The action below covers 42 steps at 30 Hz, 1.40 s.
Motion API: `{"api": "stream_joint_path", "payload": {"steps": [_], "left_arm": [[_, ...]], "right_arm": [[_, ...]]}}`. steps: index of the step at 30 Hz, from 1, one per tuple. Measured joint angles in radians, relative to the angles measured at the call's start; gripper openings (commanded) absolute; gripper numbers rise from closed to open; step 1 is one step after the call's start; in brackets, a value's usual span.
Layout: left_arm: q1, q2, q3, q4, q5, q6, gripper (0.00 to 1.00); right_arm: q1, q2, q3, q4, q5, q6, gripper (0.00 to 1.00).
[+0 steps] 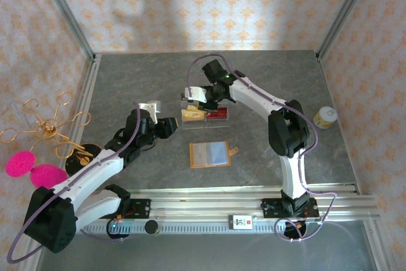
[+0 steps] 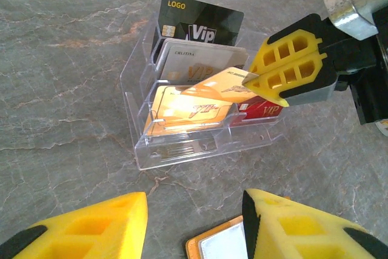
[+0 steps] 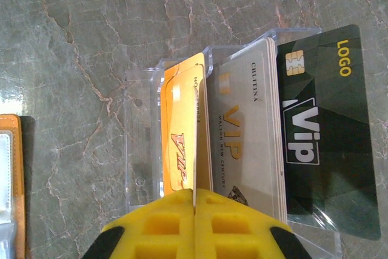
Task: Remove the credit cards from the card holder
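At the far left a gold wire ornament (image 1: 47, 128) with round pink pads stands at the edge of the grey marbled table (image 1: 120, 87). Beside it the left arm reaches in; the left gripper (image 2: 194, 225) hangs released, its yellow fingers (image 2: 79, 228) spread with nothing between them, above the table just to the left of the stand. Below it shows one corner of the card holder (image 1: 210, 154), a flat orange-tan folding wallet with grey-blue clear sleeves. This lies opened out on the table between the two arms, just nearer the bases than the stand and apart from it; whether any card sits in its sleeves cannot be told.

Next comes the clear acrylic stand (image 2: 136, 119), a stepped rack. In its tiers stand a black card (image 2: 203, 25) marked LOGO and VIP at the back, a stack of beige cards (image 2: 197, 59) in front of it, an orange-gold card (image 2: 182, 113) in the front tier and a red card (image 2: 262, 111) beside that.

The right gripper (image 2: 270, 72) is clenched on the edge of a thin pale gold credit card (image 2: 221, 82), held tilted over the front tiers; in the right wrist view this card runs edge-on from the closed yellow fingertips. Far right, well apart, a small yellow-topped jar (image 1: 325, 116) stands on the table.
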Motion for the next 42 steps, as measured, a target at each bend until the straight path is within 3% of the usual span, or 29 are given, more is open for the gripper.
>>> {"api": "stream_joint_path", "payload": {"steps": [23, 25, 29, 37, 42], "left_arm": [[0.010, 0.000, -0.002, 0.014, 0.027, 0.000, 0.46], [0.013, 0.000, -0.004, 0.017, 0.027, 0.000, 0.46], [0.013, 0.000, -0.011, 0.026, 0.028, 0.000, 0.46], [0.013, -0.002, -0.020, 0.053, 0.038, -0.002, 0.47], [0.013, -0.042, -0.071, 0.097, 0.053, -0.028, 0.49]], "right_arm": [[0.042, 0.027, 0.000, 0.025, 0.045, 0.043, 0.00], [0.043, 0.030, 0.000, 0.027, 0.050, 0.058, 0.05], [0.046, 0.037, 0.000, 0.033, 0.055, 0.080, 0.30], [0.047, 0.041, 0.024, 0.074, 0.038, 0.148, 0.37], [0.048, 0.000, -0.016, 0.190, -0.027, 0.314, 0.39]]}}
